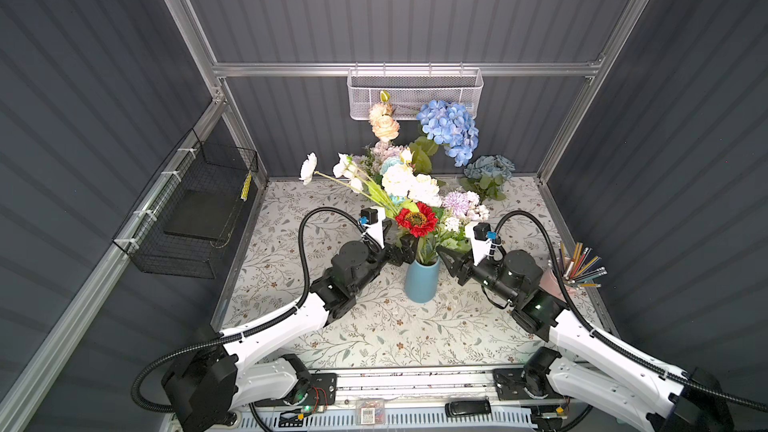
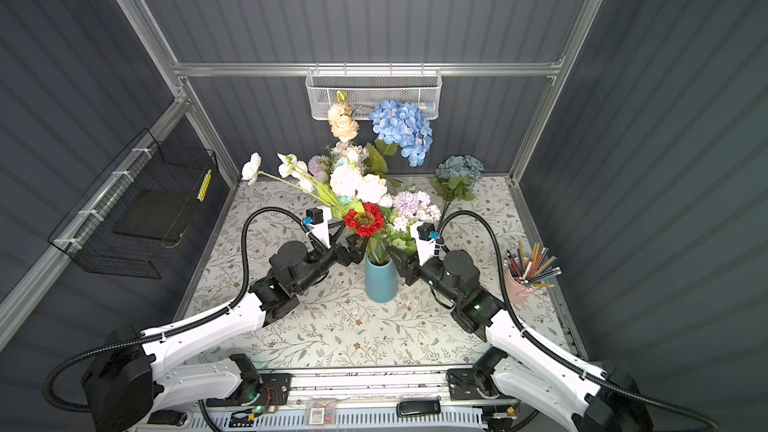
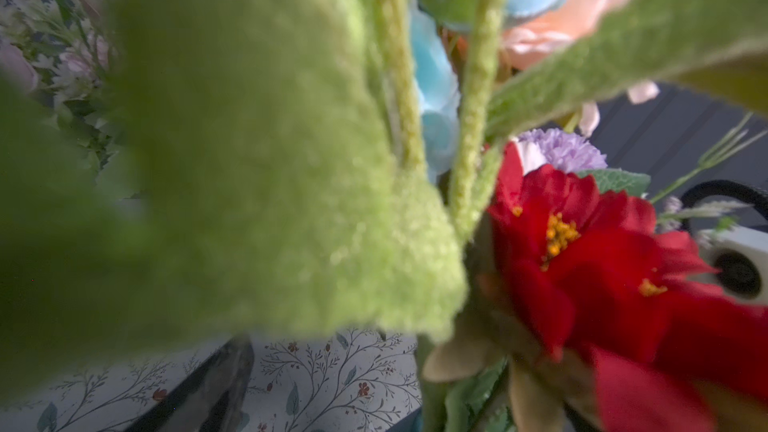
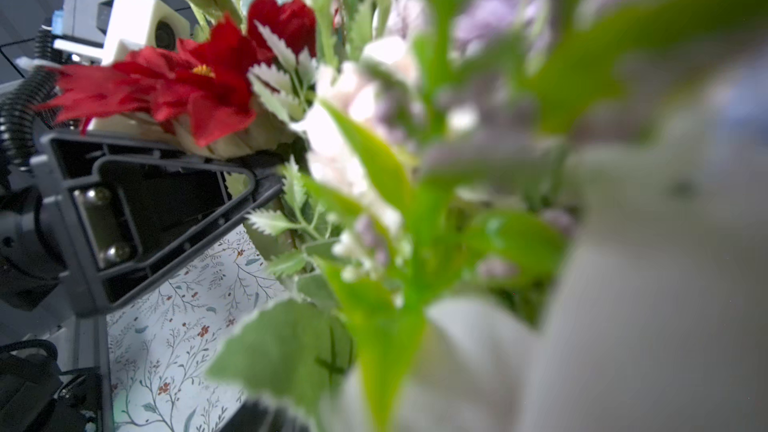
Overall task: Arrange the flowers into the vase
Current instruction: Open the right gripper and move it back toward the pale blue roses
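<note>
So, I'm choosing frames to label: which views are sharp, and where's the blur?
Both top views: sharp and evenly lit, vase crisp, walls bowed by the wide lens. Left wrist view: a leaf close to the lens is a green blur, daisy softly focused. Right wrist view: daisy fairly sharp, nearer foliage smeared.

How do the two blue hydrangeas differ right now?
The bright blue hydrangea towers over the bouquet in the vase; the dusty blue hydrangea rests low on the table at the back, outside it. The bright one looks bigger and more vivid than the dusty one. Both carry green leaves.
</note>
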`<action>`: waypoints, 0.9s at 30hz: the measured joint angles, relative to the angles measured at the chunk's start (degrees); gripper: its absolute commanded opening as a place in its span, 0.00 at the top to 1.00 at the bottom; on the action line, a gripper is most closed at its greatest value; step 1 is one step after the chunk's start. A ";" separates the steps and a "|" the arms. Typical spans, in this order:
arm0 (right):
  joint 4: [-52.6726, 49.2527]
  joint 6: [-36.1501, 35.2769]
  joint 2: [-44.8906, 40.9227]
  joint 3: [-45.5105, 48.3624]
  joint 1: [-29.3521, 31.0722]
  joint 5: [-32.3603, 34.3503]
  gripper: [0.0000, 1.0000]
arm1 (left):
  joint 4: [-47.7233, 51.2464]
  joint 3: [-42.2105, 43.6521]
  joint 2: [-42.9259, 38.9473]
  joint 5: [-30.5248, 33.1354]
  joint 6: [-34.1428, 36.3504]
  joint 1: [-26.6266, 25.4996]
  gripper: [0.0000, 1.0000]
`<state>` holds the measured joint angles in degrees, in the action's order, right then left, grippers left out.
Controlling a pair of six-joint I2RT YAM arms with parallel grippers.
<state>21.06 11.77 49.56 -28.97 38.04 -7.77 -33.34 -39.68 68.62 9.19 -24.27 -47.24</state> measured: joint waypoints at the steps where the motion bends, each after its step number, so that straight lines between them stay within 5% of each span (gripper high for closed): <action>1: -0.55 0.04 -1.07 0.57 0.00 0.37 0.50 | -0.07 0.00 0.11 0.00 -0.02 0.00 0.01; 9: -6.54 1.14 -8.50 4.96 -0.02 1.68 0.47 | -0.24 0.00 0.42 -0.20 -0.24 0.00 0.01; 27: -16.20 5.86 -5.90 5.73 -4.87 8.15 0.39 | -0.22 0.00 1.03 -0.39 -0.39 0.00 0.01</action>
<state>4.86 17.63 43.66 -23.24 33.17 0.38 -33.56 -39.68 69.65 8.80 -24.67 -47.24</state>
